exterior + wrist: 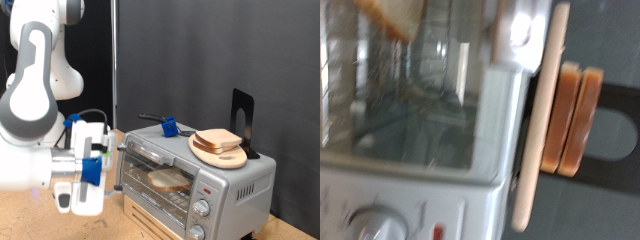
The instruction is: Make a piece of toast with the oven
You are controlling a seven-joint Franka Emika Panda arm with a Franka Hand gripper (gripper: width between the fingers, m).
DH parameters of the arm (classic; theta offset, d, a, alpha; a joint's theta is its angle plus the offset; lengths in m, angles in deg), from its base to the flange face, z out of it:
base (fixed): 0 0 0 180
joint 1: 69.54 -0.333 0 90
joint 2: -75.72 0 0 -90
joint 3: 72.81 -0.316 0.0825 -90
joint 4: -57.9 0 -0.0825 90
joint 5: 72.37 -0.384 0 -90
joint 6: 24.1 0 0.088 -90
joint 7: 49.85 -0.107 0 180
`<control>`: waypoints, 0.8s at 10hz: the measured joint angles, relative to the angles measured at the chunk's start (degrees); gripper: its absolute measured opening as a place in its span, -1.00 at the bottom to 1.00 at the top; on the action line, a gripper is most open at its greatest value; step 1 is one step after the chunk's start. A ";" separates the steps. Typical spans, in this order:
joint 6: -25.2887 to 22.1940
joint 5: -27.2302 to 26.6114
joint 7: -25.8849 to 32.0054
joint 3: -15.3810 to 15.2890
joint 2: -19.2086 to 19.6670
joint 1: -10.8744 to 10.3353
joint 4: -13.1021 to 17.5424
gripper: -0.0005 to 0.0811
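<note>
a: how far along?
b: piece of toast [168, 180] already inside the oven [190, 180] on the rack, door looks shut. knobs/heating, can't tell.
a: fingers?
b: gripper [78, 195] off the oven's front at exterior view's left, apart from the bread, holding nothing. wide open.
</note>
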 joint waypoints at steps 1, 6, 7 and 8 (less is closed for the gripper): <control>1.17 -1.08 0.38 -0.40 1.98 -0.02 2.00 0.68; -4.16 3.12 1.41 -1.22 5.46 0.74 6.85 0.68; -7.77 5.65 1.85 -1.17 5.83 1.52 8.62 0.68; -11.38 8.74 1.88 -1.05 6.74 2.41 11.24 0.68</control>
